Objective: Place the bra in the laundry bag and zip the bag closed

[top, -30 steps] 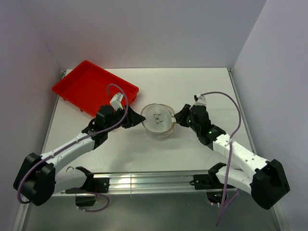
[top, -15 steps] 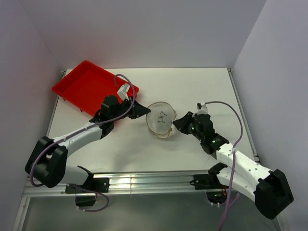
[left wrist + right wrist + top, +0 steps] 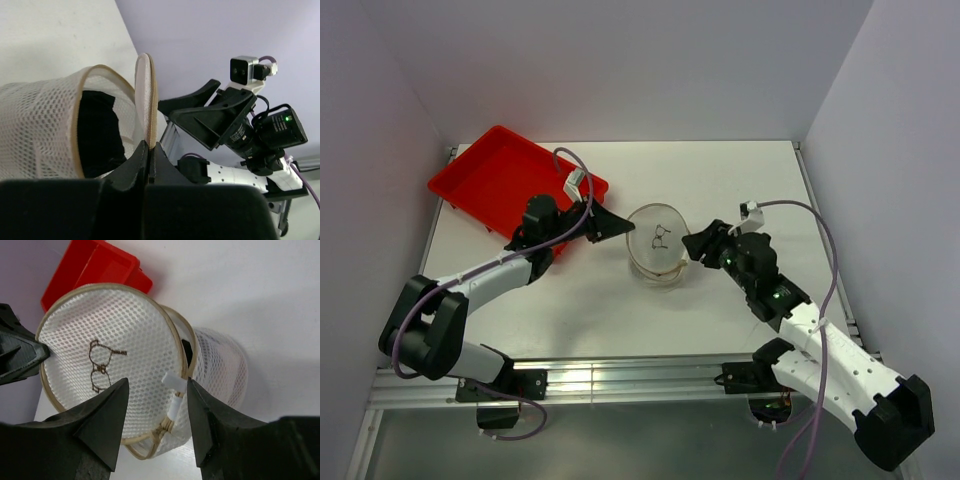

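Left jaws: the left gripper point(image 3: 148, 148) was clenched on the thin beige rim of the round lid of the laundry bag point(image 3: 47, 125), the rim running straight into the line where the two fingers met.
Right jaws: the right gripper point(image 3: 157, 386) was released, its fingers standing apart and holding nothing.
Between the right jaws: the small white zipper pull point(image 3: 172, 390) stood in the gap, touching neither finger as far as I could see.
Risk, zipper: I judged that the right jaws could close beside the pull and miss it, because it is small and stood at a slant.
Risk, lid: if the pull were dragged hard, the thin rim could slip out of the left jaws, and the light bag would then turn or slide on the table point(image 3: 740, 190).
Risk, snag: soft cloth near the opening could get caught in the zipper teeth.
Bag, look: white see-through mesh with stiff beige hoops, the lid tilted up from the body, with a small glasses mark on its face.
Bag, place: between the two grippers, just in front of both.
Bra: I could not make it out; inside the opening there was only something dark.
Beyond the left jaws: a red tray point(image 3: 505, 180), apart from the bag.
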`<action>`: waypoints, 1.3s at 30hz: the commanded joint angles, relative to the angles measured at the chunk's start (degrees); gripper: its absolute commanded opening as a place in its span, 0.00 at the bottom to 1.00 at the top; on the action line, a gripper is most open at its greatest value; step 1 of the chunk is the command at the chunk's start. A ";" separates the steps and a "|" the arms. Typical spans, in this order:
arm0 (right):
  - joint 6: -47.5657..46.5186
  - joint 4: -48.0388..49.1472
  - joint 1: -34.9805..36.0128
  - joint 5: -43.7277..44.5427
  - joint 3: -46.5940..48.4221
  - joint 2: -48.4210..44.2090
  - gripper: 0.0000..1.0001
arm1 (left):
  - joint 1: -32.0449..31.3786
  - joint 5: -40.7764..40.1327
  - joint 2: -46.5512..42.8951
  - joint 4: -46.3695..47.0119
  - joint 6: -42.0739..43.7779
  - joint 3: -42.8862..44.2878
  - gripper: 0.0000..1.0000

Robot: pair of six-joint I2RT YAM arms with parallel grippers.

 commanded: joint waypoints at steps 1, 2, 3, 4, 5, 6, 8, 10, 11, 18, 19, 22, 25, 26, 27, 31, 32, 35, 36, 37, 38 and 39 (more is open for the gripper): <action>-5.90 0.08 -0.67 1.99 5.06 1.43 0.56 | 0.11 3.70 -1.86 6.43 -3.80 -0.56 0.00; -7.04 0.08 -0.75 2.07 6.63 2.48 0.55 | 0.19 4.31 -1.69 7.13 -4.50 -0.91 0.00; -7.40 0.08 -1.02 2.51 7.34 4.40 0.55 | 0.11 4.66 -1.60 8.09 -5.29 -1.17 0.00; -7.75 0.17 -1.72 2.34 7.87 5.29 0.55 | 0.11 4.93 -1.60 8.89 -6.51 -1.35 0.00; -8.36 0.69 -2.33 1.29 8.74 6.17 0.53 | 0.11 5.02 -1.51 9.68 -6.96 -1.61 0.00; -8.46 1.39 -2.95 -0.20 9.19 7.75 0.52 | 0.19 5.19 -1.51 9.77 -7.05 -1.70 0.00; -7.85 1.14 -4.96 -2.93 10.59 9.07 0.54 | 0.11 5.20 -1.86 9.69 -7.49 -1.87 0.00; -7.93 1.57 -6.37 -7.03 10.60 10.39 0.57 | 0.19 4.93 -2.21 10.04 -8.02 -2.23 0.00; -7.93 1.31 -7.16 -8.20 10.69 10.75 0.61 | 0.20 4.93 -2.48 10.04 -8.11 -2.49 0.00; -5.82 6.93 -10.25 -24.11 6.65 10.40 0.61 | 0.02 5.37 -2.30 9.69 -8.81 -3.28 0.00; -5.56 7.11 -10.25 -24.73 6.12 10.31 0.58 | -0.15 4.85 -2.30 8.21 -8.12 -3.28 0.00; -4.24 6.06 -10.25 -23.60 5.06 9.87 0.52 | -0.59 4.49 -2.13 5.30 -7.06 -2.84 0.00; -3.97 4.04 -10.25 -19.73 4.19 8.82 0.53 | -1.03 4.67 -1.60 4.94 -7.14 -2.67 0.00; -4.24 3.69 -10.33 -18.85 3.66 8.38 0.55 | -1.03 4.58 -1.51 4.77 -7.06 -2.75 0.00; -4.33 2.81 -10.25 -16.67 3.40 7.07 0.56 | -1.12 4.41 -1.51 4.33 -6.88 -2.58 0.00; -4.85 0.08 -9.99 -10.78 2.25 3.11 0.62 | -1.21 3.88 -0.99 1.61 -5.21 -2.05 0.00; -5.20 -0.53 -9.90 -9.80 1.73 2.23 0.62 | -1.21 3.88 -0.46 1.08 -4.86 -1.62 0.00; -6.26 -4.75 -9.72 -10.83 1.81 2.13 0.62 | -1.21 3.88 0.42 -1.65 -3.45 -0.74 0.00; -6.17 -6.32 -9.63 -11.98 1.72 2.57 0.62 | -1.21 3.79 0.60 -2.70 -2.76 -0.56 0.00; -5.65 -6.77 -9.81 -13.03 1.46 2.92 0.62 | -1.21 3.79 0.86 -3.23 -2.49 -0.38 0.00; -4.60 -6.69 -9.63 -15.65 0.33 3.10 0.62 | -1.21 3.79 1.30 -3.76 -2.05 0.14 0.00; -4.07 -5.73 -9.72 -17.16 -0.38 2.93 0.62 | -1.30 3.53 1.56 -5.07 -1.09 0.49 0.00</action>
